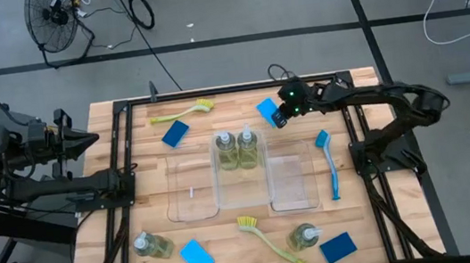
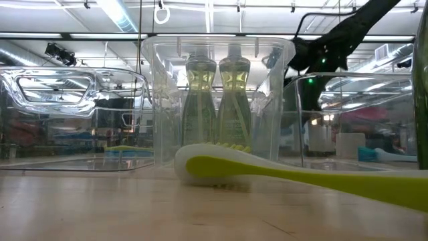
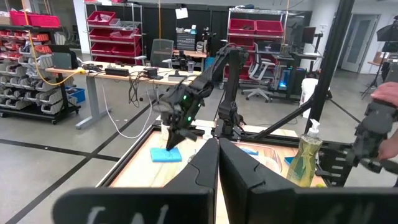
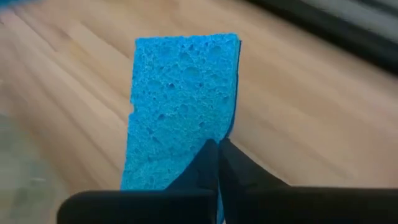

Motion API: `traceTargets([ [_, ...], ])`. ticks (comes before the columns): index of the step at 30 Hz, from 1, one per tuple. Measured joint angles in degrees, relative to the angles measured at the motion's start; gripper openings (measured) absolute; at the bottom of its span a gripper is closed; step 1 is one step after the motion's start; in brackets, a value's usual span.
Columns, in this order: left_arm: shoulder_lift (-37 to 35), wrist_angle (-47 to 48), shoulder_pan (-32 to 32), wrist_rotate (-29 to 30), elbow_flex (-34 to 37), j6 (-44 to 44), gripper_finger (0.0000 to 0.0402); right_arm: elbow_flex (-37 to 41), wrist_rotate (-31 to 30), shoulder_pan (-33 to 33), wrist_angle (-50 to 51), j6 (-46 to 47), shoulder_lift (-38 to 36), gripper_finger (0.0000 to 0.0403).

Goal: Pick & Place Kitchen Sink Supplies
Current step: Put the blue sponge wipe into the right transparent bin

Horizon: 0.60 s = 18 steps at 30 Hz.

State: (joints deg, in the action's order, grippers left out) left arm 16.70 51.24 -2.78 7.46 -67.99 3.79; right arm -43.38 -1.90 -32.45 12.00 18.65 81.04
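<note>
Our right gripper (image 4: 217,146) has its dark fingers pressed together on the edge of the blue rectangular sponge (image 4: 180,106), which is held above the wooden table (image 1: 151,218) at the far side, just beyond the clear plastic compartment trays (image 1: 291,183). Our left gripper (image 3: 217,162) waits with fingers closed and empty, held off the table's left edge. By our judgement we are early on: only the two clear pump bottles of yellow-green soap (image 1: 237,147) stand in the middle tray, while the other sponges, bottles and brushes lie scattered.
</note>
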Motion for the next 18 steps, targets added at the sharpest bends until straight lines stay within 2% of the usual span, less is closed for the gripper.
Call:
traceTargets([
  [4, 0.00, 0.00, 0.00, -0.01, 0.02, 0.01, 0.0018, 0.00, 0.68, 0.04, 1.84, -0.53, -6.59, 0.0000],
  [10, 0.01, 0.02, -0.01, 0.00, 0.02, 0.02, 0.0018, 0.00, 2.59, 0.16, 10.14, -2.73, -15.21, 0.0000],
  [18, 0.01, 0.00, -0.01, -0.02, 0.00, 0.00, 0.0018, 0.00, 11.33, 3.19, 17.45, -7.76, -20.14, 0.0000],
])
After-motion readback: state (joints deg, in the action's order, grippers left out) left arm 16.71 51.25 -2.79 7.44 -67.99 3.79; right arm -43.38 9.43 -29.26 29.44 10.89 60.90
